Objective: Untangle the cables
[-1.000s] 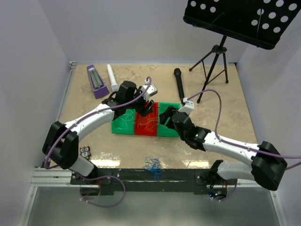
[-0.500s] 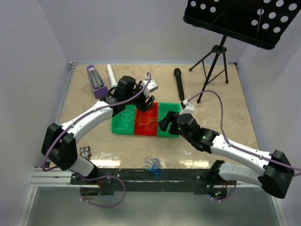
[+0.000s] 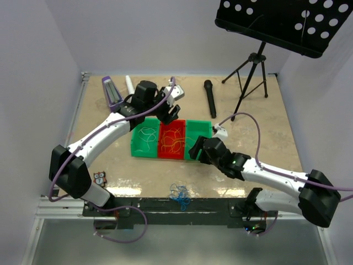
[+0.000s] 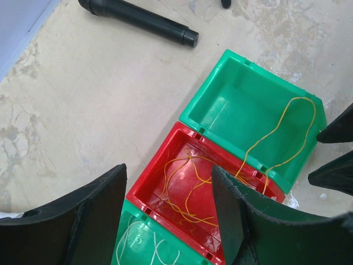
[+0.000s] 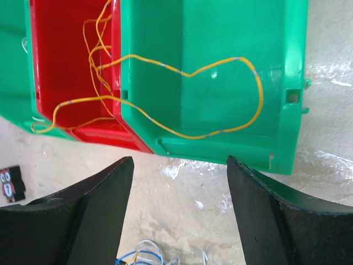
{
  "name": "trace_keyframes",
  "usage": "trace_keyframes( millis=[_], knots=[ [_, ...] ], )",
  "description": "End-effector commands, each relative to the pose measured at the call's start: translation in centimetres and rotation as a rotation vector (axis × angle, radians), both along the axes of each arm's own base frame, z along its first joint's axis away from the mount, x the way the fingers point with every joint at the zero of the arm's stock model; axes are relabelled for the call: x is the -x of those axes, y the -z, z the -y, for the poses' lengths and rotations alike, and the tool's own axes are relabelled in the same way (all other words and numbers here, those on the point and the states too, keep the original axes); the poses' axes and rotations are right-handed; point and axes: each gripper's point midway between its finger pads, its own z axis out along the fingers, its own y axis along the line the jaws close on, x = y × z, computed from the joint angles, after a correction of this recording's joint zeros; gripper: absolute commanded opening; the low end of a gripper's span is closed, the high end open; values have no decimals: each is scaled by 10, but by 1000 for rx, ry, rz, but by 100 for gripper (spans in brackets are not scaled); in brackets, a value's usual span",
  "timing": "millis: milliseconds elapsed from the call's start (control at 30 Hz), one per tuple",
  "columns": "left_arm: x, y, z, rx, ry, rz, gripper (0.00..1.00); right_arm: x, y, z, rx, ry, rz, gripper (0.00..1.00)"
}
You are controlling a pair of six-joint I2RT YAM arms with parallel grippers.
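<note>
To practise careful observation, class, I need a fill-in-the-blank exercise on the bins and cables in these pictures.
The middle bin is ____. One orange-yellow cable loops out of it into a ____ bin. The left bin holds a ____ cable. The tangle at the table's near edge is mostly ____.
Missing words: red, green, white, blue.

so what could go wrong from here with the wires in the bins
1. The orange-yellow wire loop straddles the wall between the red plastic bin and the right green plastic bin. Tugging it may drag the red bin's other strands along, or shift the bins.
2. The blue wire tangle lies at the near edge of the table. A low arm sweep could push it off.
</note>
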Motion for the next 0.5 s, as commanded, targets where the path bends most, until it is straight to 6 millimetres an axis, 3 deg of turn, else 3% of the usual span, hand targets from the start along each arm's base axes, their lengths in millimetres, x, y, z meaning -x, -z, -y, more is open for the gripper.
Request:
trace_keyframes(
  millis=[0, 267, 400, 467],
  knots=[
    [-2, -13, -6, 12, -7, 11, 68, -29, -35, 3, -93, 140, 140, 71],
    [4, -7, -10, 16, 6, -3, 68, -46, -39, 12, -94, 242, 207, 59],
    [4, -7, -11, 20, 5, -1, 67, -53, -34, 12, -58, 263, 213, 45],
    [3, -7, -13, 25, -10, -2, 67, -58, -41, 11, -52, 266, 245, 38]
  ],
)
